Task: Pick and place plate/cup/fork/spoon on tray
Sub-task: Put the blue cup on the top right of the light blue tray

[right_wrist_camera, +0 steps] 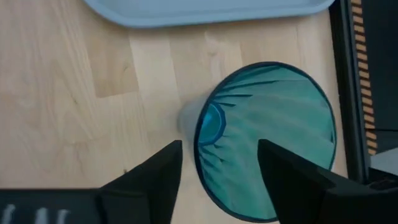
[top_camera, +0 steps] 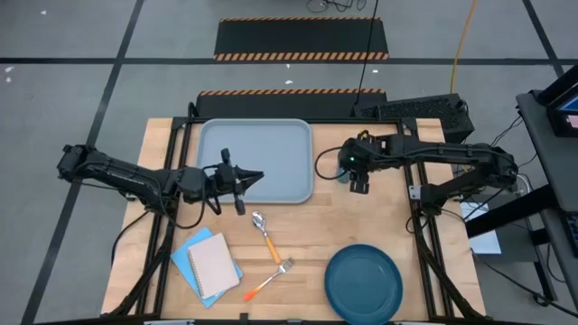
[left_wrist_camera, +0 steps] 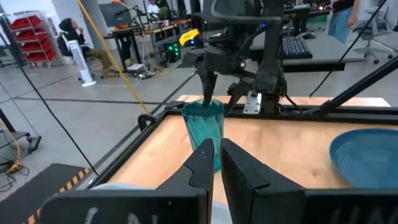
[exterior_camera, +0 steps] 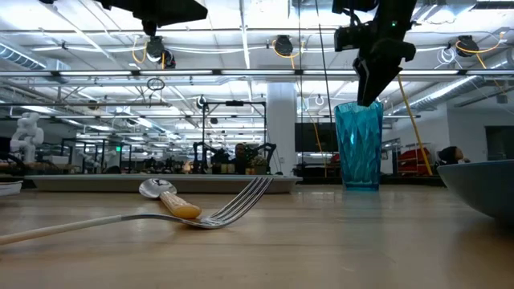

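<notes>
The right end effector [top_camera: 348, 173] hovers directly above the upright cup [right_wrist_camera: 267, 140], fingers spread wide, one finger over the rim and one outside it, gripping nothing. The cup stands on the wooden surface [top_camera: 397, 226] just beside the tray [top_camera: 256, 160]. The left end effector [top_camera: 256, 175] waits over the tray's near edge, fingers nearly closed and empty.

Grey floor [top_camera: 72, 99], striped mats [top_camera: 302, 40], ceiling lights [exterior_camera: 265, 10].
</notes>
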